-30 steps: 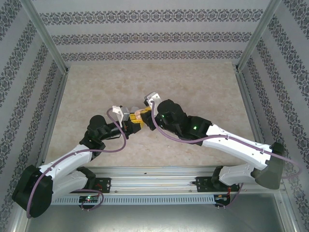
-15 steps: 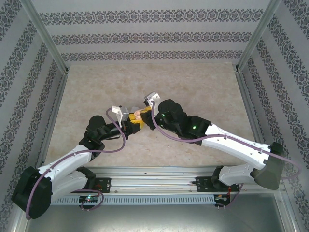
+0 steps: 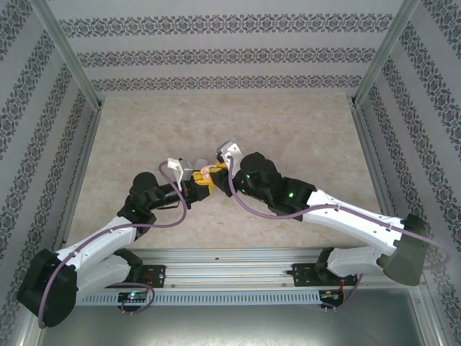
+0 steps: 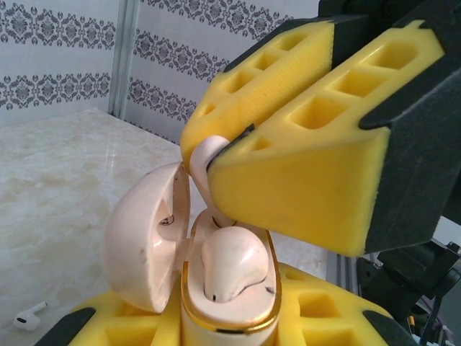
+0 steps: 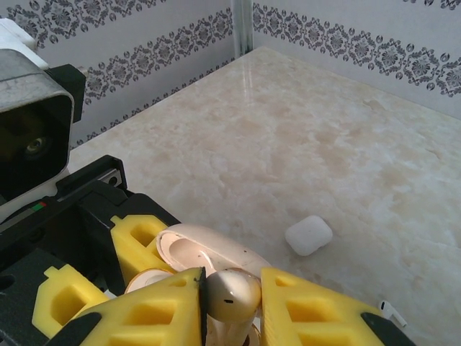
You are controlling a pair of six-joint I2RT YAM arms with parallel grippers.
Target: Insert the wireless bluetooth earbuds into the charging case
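Right gripper point(image 5: 232, 306) had dipped a touch toward the open charging case point(image 4: 140, 249) clamped tight in the left gripper point(image 4: 223, 324), pinching an earbud point(image 5: 234, 287), stem entering the case, which looked to need a straight, gentle push before release.

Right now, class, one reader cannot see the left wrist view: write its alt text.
An open cream case, gripped at the bottom by the yellow-padded left hand, has one earbud seated in it. From the upper right, the right hand pinches a second earbud, whose stem reaches down to the case's rim behind the seated one.
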